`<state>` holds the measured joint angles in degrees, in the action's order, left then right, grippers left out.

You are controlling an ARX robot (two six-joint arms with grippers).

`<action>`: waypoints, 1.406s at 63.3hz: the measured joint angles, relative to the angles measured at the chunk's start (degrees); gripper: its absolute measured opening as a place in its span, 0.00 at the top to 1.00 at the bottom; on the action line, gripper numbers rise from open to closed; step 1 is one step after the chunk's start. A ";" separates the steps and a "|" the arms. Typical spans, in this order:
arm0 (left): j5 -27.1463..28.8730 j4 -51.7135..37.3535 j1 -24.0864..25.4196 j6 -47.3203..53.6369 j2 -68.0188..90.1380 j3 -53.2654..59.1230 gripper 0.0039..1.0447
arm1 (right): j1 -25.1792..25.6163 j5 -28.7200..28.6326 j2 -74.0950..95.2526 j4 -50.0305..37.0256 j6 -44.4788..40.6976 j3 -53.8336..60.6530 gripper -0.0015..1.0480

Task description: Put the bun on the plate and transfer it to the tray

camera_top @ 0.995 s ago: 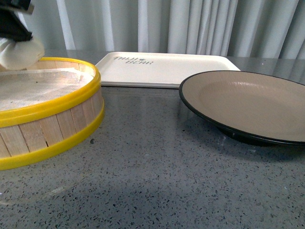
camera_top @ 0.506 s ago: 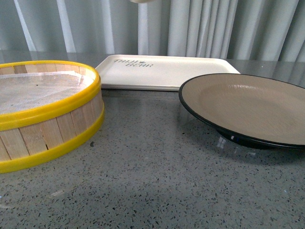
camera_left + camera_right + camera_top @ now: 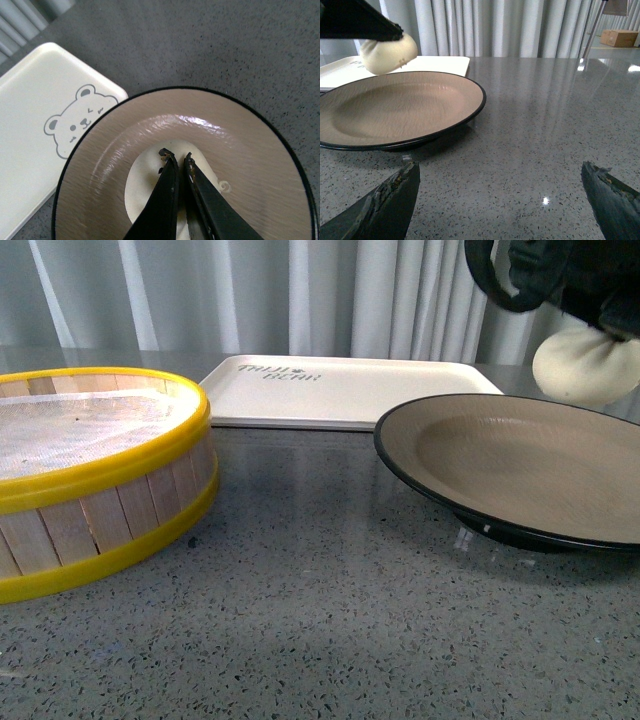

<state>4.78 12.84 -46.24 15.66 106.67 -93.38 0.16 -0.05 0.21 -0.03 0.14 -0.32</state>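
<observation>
The off-white bun (image 3: 585,365) hangs in the air above the tan, black-rimmed plate (image 3: 520,460), pinched at its top by my left gripper (image 3: 605,328), which is shut on it. From the left wrist view the bun (image 3: 145,185) sits under the closed black fingers (image 3: 176,156), over the plate's middle (image 3: 240,150). The cream tray (image 3: 350,390) lies behind the plate, its bear drawing showing (image 3: 75,125). My right gripper (image 3: 500,170) stands open and empty low over the table, in front of the plate (image 3: 395,107), with the bun (image 3: 387,52) visible beyond.
A yellow-rimmed wooden steamer basket (image 3: 100,470) with a cloth liner stands at the left. Grey speckled tabletop (image 3: 330,620) spreads between basket and plate. Curtains hang behind the table.
My left gripper carried the bun up from the basket's far left, across the top of the view, to above the plate at the right.
</observation>
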 joint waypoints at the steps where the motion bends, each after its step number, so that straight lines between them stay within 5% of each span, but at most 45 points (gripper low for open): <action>1: 0.07 0.04 0.00 0.02 0.24 -0.07 0.97 | 0.00 0.00 0.00 0.00 0.00 0.00 0.08; 89: 1.75 6.73 0.66 2.75 8.76 -5.29 0.97 | 0.00 0.00 0.00 0.00 0.00 0.00 0.08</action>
<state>6.52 19.57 -45.58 18.41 115.44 -98.67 0.16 -0.05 0.21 -0.03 0.14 -0.32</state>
